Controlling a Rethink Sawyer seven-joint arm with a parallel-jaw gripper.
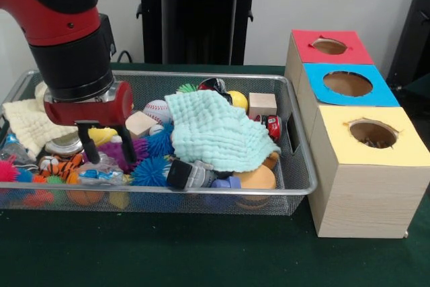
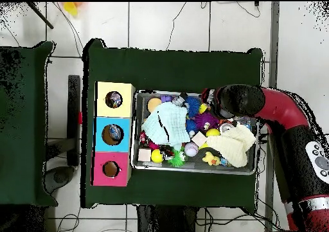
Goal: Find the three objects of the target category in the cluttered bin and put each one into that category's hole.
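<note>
Target category: not given, so you cannot name the three objects; treat everything in the bin [image 1: 299,140] as a candidate.

Candidates nearest the tool: purple spiky ball [image 1: 127,152] and yellow toy [image 1: 101,136], both just beside the fingertips; blue spiky ball [image 1: 149,171] just to the side toward the boxes; tiger toy [image 1: 62,167] and tin lid [image 1: 64,144] on the side away from the boxes. Nothing is gripped, so these lie loose in the heap as dumped.

Further along: baseball [image 1: 157,110], wood block [image 1: 139,124], a second wood cube [image 1: 262,104], yellow ball [image 1: 237,99], red car [image 1: 273,126], orange disc [image 1: 255,178], grey-black bottle [image 1: 188,174].

Covers: mint cloth [image 1: 215,132] is draped over the half of the heap nearer the boxes and a cream cloth [image 1: 27,122] over the end far from the boxes; you should expect things hidden under both.

Gripper [image 1: 105,144]: fingers parted, pointing straight down into the clutter, holding nothing; it is low over the bin end far from the boxes, likely placed to probe or pick there.

Holes: red box [image 1: 330,46], blue box [image 1: 347,84] and yellow box [image 1: 373,134] stand in a row touching the bin's other end, well apart from the gripper, so any pick must cross the whole bin.
</note>
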